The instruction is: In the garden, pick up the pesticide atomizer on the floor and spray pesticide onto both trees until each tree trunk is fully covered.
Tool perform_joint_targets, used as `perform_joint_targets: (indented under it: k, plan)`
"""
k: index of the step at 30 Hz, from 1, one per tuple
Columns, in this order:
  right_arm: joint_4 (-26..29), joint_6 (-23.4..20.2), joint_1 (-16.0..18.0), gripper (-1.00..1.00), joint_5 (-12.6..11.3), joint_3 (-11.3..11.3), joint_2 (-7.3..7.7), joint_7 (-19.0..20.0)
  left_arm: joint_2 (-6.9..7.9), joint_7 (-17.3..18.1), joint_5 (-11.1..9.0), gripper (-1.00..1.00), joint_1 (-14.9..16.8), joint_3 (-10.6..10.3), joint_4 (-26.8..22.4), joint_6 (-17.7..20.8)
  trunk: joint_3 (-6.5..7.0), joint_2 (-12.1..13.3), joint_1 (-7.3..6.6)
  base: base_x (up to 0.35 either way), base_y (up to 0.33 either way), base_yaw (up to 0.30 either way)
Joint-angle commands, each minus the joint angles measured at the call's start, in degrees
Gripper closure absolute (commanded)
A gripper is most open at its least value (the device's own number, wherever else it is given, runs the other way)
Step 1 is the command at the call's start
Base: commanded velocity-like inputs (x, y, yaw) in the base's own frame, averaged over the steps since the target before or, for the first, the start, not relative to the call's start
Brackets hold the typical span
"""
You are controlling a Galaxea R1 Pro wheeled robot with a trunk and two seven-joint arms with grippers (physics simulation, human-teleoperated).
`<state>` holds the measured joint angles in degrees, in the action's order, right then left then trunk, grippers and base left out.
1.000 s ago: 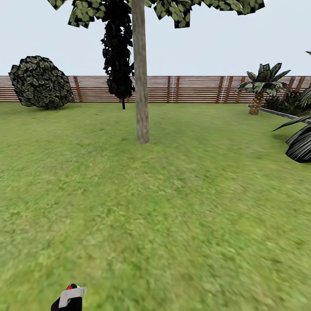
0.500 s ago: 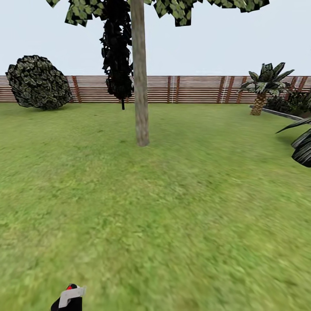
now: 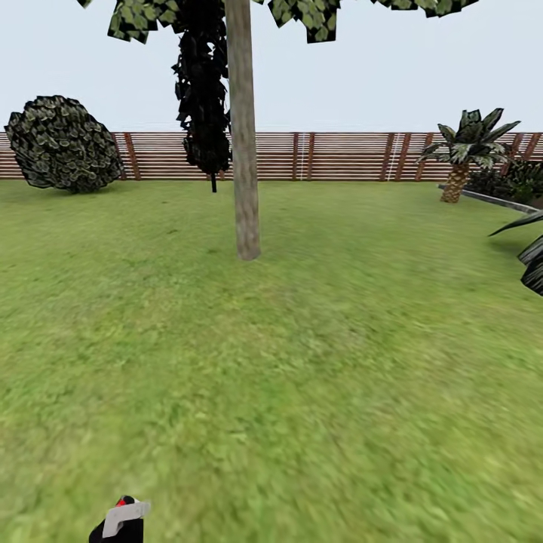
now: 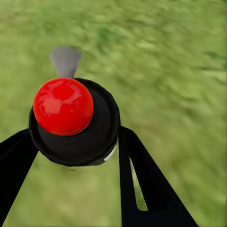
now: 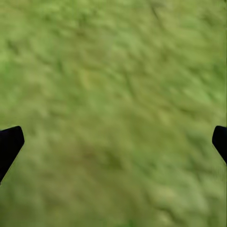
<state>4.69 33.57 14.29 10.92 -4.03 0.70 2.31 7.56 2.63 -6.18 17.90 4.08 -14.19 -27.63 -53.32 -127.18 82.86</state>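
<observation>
— Black and red is what sits nearest: the pesticide atomizer (image 4: 73,120), its red cap up and grey nozzle forward, pinched between the fingers of the left gripper (image 4: 75,156). From the head it shows low at the near left (image 3: 122,520), over the lawn (image 3: 317,392).

— And the other arm?

— The right gripper (image 5: 113,142) hangs over bare grass with its fingers spread wide, holding nothing.

— So which step is this?

— I'd judge the pick-up is done and this is the approach. The tree trunk (image 3: 243,143), pale and straight, stands well ahead, slightly left of centre, with a dark conifer (image 3: 202,90) beyond it and the slat fence (image 3: 339,156) farthest.

— Next?

— Probably closing in on the trunk, then raising the nozzle toward it.
</observation>
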Motion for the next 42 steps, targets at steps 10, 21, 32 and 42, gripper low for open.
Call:
perform_joint_targets:
  k: [10,21,32,42]
  plan:
    - [-0.04,0.18,0.03,-1.0,0.34,-0.45,0.0,0.24,0.0,0.27,-0.5,1.0,0.03,0.05,0.04,-0.21,-0.05,-0.02,0.02,0.34,0.0,0.0]
    - [-0.04,0.18,0.02,-1.0,0.34,-0.45,0.0,0.24,0.01,0.27,-0.5,1.0,0.03,0.05,0.04,-0.23,-0.05,-0.02,0.02,0.34,0.0,0.0]
    - [-0.04,0.18,0.03,-1.0,0.34,-0.45,0.0,0.24,0.0,0.27,-0.5,1.0,0.03,0.05,0.04,-0.23,-0.05,-0.02,0.02,0.34,0.0,0.0]
    - [-0.04,0.18,0.03,-1.0,0.37,-0.45,0.0,0.24,0.0,0.26,-0.5,1.0,0.03,0.05,0.04,-0.23,-0.05,-0.02,0.02,0.34,0.0,0.0]
